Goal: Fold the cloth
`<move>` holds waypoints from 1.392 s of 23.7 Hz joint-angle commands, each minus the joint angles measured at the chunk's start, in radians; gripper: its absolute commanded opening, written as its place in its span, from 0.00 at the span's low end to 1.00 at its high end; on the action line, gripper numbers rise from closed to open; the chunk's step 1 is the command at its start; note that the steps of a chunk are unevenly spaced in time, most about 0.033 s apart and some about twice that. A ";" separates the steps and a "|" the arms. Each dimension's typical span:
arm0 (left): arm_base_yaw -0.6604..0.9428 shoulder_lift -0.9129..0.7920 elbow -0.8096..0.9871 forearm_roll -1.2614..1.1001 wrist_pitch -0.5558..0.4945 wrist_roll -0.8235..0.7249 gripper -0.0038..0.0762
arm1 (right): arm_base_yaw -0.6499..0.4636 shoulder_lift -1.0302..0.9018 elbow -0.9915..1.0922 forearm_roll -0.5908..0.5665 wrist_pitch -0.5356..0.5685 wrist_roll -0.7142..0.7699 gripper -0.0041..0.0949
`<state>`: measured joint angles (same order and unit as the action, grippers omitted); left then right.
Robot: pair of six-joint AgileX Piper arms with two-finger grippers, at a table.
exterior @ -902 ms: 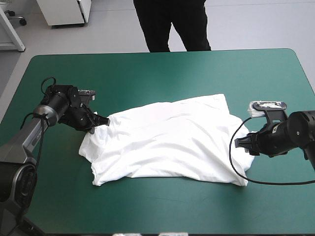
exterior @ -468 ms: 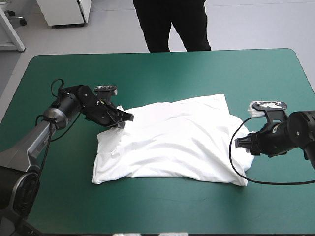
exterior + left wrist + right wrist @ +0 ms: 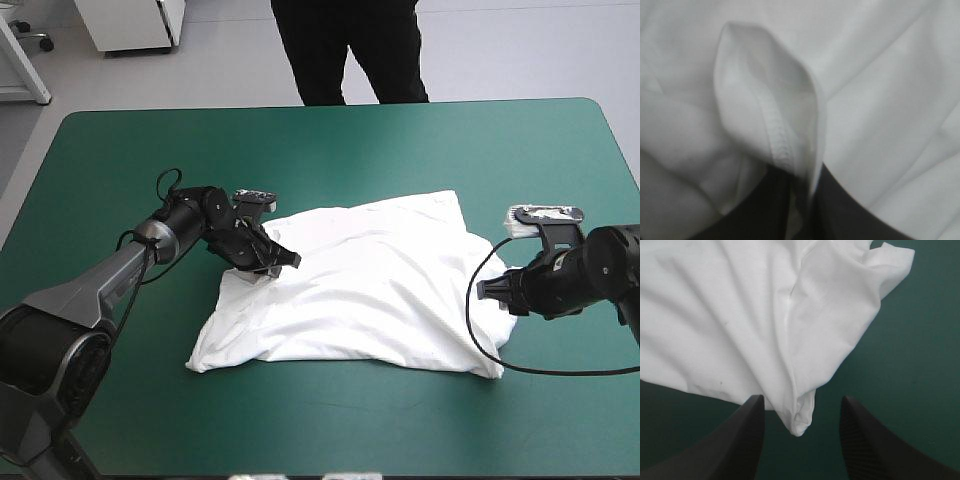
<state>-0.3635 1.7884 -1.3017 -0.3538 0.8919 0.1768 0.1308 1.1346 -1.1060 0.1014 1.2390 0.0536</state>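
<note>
Shirt [image 3: 380, 290] lies across mid-tabletop [image 3: 330, 150] in the high view, long axis left to right. My left pincer [image 3: 283, 262] sits over its left part, my right pincer [image 3: 492, 292] at its right end. Left wrist view: my left pincer [image 3: 802, 200] is clamped on a stitched hem [image 3: 777, 135], with white cloth ahead. Right wrist view: my right pincer [image 3: 801, 400] stands wide, a shirt corner between its fingers, ungripped. I judge the fold should run rightward, toward the right pincer.
</note>
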 commanded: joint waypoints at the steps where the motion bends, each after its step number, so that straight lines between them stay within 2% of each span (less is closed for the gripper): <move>1: -0.007 -0.038 -0.022 -0.028 0.000 0.063 0.33 | -0.001 -0.021 -0.034 0.004 0.008 0.003 0.49; 4: -0.007 -0.038 -0.022 -0.059 -0.002 0.110 0.55 | -0.001 -0.021 -0.034 0.004 0.008 0.006 0.48; 7: -0.007 -0.040 -0.027 -0.084 0.005 0.114 0.65 | -0.001 -0.021 -0.034 0.004 0.008 0.006 0.46; 14: -0.007 -0.095 -0.147 -0.095 0.075 0.112 0.64 | -0.001 -0.021 -0.034 -0.009 0.004 0.026 0.47; 18: -0.003 -0.157 -0.207 0.020 0.105 0.055 0.64 | -0.001 -0.021 -0.034 -0.014 -0.024 0.047 0.47; 21: 0.008 -0.188 -0.211 0.145 0.178 -0.010 0.64 | -0.001 -0.019 -0.034 -0.038 -0.067 0.056 0.47; 25: 0.134 -0.223 -0.211 0.167 0.288 -0.024 0.64 | -0.007 0.017 -0.036 -0.061 -0.111 0.089 0.47; 30: 0.232 -0.285 -0.211 0.167 0.325 -0.024 0.64 | -0.116 0.123 -0.036 -0.036 -0.148 0.063 0.59; 33: 0.236 -0.307 -0.211 0.173 0.319 -0.024 0.64 | -0.166 0.176 -0.036 -0.036 -0.156 0.037 0.61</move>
<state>-0.1288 1.5405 -1.4800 -0.1665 1.2276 0.1628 0.0095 1.2920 -1.1091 0.0631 1.1187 0.1210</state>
